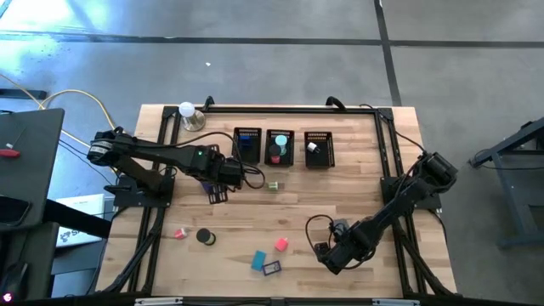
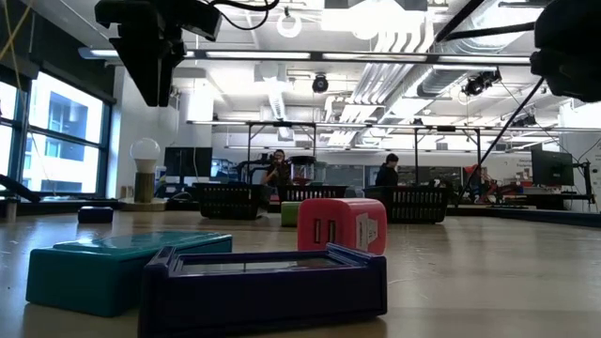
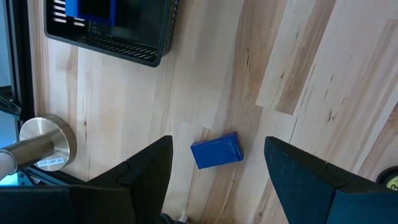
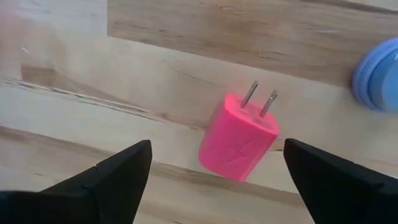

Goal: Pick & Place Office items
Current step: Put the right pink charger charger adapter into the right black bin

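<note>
Pale wooden planks make up the bench we see from above, ringed by grey concrete floor. Along the upper middle of the frame stand three black mesh bins in a row, with a white ball on a metal base to their left. We find the left hand left of centre, below the leftmost bin, and the right hand at the lower right of the frame. Scattered low in the frame lie a small pink piece, a black round roll, a teal flat block, a pink plug-shaped charger block and a dark purple framed block. A little green piece sits below the bins.

From bench height, the purple block and the teal block fill the lower left foreground, the pink charger just behind them. Two people show far back in the room.

Past the left wrist, we see its dark fingers spread apart, holding nothing, with a blue rectangular block lying on the wood between them in the picture.

Past the right wrist, its fingers stand wide and empty, the pink charger lying between them with its two metal prongs pointing toward the upper frame. A blue round object shows at the right edge.
</note>
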Robot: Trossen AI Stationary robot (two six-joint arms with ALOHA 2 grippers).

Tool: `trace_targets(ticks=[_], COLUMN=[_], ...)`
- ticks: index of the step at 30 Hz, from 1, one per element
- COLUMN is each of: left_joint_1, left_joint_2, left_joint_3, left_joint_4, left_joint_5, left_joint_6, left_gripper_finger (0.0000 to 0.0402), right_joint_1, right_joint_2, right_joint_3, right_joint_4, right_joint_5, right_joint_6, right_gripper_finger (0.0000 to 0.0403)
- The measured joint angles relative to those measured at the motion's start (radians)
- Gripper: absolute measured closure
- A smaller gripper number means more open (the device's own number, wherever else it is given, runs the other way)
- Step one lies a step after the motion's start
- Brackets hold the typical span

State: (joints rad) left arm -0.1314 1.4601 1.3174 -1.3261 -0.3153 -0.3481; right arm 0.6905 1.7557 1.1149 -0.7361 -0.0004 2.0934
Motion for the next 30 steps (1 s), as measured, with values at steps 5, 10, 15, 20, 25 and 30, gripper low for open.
trace_targets(ticks=[5, 10, 15, 20, 25, 30], left_joint_1=[0.000, 0.000, 0.000, 0.000, 0.000, 0.000], left_joint_2=[0.000, 0.000, 0.000, 0.000, 0.000, 0.000], left_joint_3=[0.000, 0.000, 0.000, 0.000, 0.000, 0.000], left_joint_4=[0.000, 0.005, 0.011, 0.012, 0.031, 0.034], left_joint_5=[0.000, 0.000, 0.001, 0.003, 0.003, 0.002], left_joint_6=[0.000, 0.002, 0.002, 0.002, 0.018, 0.019], left_gripper_finger=[0.0155, 0.0155, 0.0155, 0.0155, 0.0155, 0.0155], right_joint_1=[-0.004, -0.004, -0.003, -0.003, -0.003, -0.003], right_joint_2=[0.001, -0.002, -0.005, -0.006, -0.007, -0.008], right_joint_3=[0.000, -0.002, -0.006, -0.005, -0.005, -0.005], right_joint_4=[-0.002, -0.031, -0.090, -0.080, -0.064, -0.042], right_joint_5=[0.005, 0.000, -0.047, -0.071, -0.078, -0.081], right_joint_6=[0.000, -0.004, -0.005, -0.023, -0.030, -0.046], right_gripper_finger=[0.0050, 0.0050, 0.0050, 0.0050, 0.0050, 0.0050])
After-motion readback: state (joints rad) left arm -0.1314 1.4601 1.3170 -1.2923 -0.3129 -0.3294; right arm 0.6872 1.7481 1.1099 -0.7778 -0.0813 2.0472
